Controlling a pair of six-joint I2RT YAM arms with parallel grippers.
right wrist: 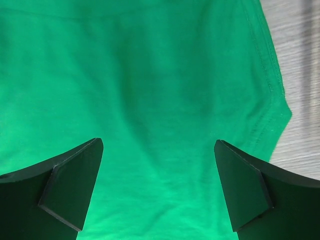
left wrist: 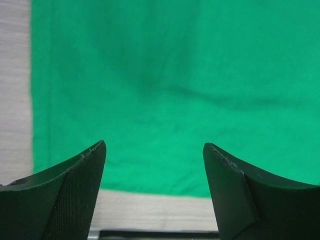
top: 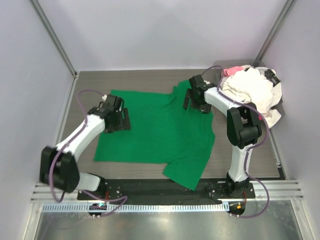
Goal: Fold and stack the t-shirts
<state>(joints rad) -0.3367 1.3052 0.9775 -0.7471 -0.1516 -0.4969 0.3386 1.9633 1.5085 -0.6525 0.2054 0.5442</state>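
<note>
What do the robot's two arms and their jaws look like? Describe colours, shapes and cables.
Both the left arm and right arm have white links joined by bulky black joints. A thin purplish-grey cable loops along each. The jaws are black, flat-faced wedges tapering to a point.

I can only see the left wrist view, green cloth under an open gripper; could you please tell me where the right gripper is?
Observer: The right gripper is open, above the green t-shirt near its far right sleeve.
Operator: Thanks. Is the shirt lying fully on the table?
Observer: No. It is mostly spread out, but its near right corner lies past the near edge of the table.
Operator: Are any other shirts in reach?
Observer: Yes, a heap sits at the far right corner: a white t-shirt with a pink t-shirt showing at its far side.
</note>
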